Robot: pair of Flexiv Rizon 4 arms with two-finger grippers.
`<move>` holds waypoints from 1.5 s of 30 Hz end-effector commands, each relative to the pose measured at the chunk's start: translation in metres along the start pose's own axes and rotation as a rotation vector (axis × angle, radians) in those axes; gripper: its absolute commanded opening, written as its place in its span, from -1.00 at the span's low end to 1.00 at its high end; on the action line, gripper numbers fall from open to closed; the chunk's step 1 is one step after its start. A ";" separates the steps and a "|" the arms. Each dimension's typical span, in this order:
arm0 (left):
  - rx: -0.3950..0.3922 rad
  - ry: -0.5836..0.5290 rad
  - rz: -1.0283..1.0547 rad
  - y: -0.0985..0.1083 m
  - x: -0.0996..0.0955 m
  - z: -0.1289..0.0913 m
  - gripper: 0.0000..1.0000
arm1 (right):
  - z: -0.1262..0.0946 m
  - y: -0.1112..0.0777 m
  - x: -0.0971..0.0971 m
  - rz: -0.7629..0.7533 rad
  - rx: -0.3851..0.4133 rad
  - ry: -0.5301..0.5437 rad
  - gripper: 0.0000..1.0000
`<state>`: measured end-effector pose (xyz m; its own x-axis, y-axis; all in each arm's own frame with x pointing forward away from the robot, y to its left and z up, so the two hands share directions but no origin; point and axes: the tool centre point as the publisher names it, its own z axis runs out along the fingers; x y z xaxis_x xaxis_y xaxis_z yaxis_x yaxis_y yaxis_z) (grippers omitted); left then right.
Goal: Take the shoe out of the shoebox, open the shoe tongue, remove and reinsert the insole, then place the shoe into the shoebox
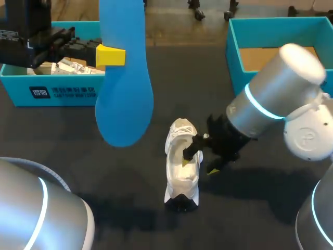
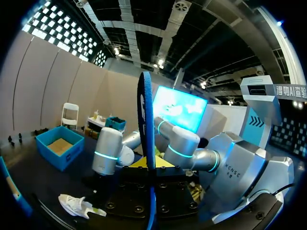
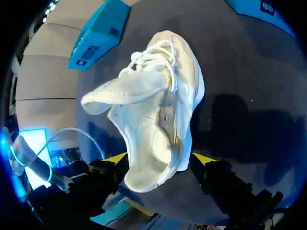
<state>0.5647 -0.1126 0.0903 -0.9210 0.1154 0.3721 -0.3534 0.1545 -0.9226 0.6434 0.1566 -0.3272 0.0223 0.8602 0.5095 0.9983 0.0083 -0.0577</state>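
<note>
Two claws, only the left with something in its grip. Left claw (image 1: 112, 55), in the upper left of the overhead frame, is pinched flat onto a blue insole (image 1: 125, 94). The insole hangs well above the table (image 1: 78, 156), its rounded end reaching down toward centre left. The left wrist view shows it edge-on between the fingers. Right claw (image 3: 160, 159), reaching in from the right, is opening wide, with a yellow tip on each side of the white shoe (image 1: 182, 172) near its heel. The shoe sits at centre frame on the dark table, toe toward the top, with its tongue (image 3: 124, 93) pulled out away from the opening.

Likely handling: the insole looks thin, light and bendy, so it may buckle if pushed from one end. Holding it nearer the middle seems safer. The shoe looks light, with soft uppers; the firmer sole and heel seem the better places to grip.

A turquoise shoebox (image 1: 62, 91) in the upper left corner holds white packing paper and carries a dark logo patch and dark print on its side. A second turquoise box (image 1: 234, 47), upper right, shows a bare cardboard floor.
</note>
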 end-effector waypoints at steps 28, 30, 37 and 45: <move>-0.004 0.003 0.000 -0.002 -0.002 0.001 -1.00 | -0.165 0.024 0.044 -0.087 -0.013 0.838 1.00; -0.004 0.003 0.000 -0.002 -0.002 0.001 -1.00 | -0.165 0.024 0.044 -0.087 -0.013 0.838 1.00; -0.004 0.003 0.000 -0.002 -0.002 0.001 -1.00 | -0.161 0.027 0.051 -0.094 -0.016 0.893 1.00; -0.004 0.003 0.000 -0.002 -0.002 0.001 -1.00 | -0.158 0.049 0.085 -0.039 -0.051 0.963 1.00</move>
<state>0.5648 -0.1125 0.0903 -0.9210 0.1153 0.3721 -0.3535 0.1544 -0.9226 0.6930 0.1304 -0.1505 0.0038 0.0971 0.9953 0.9999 -0.0144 -0.0024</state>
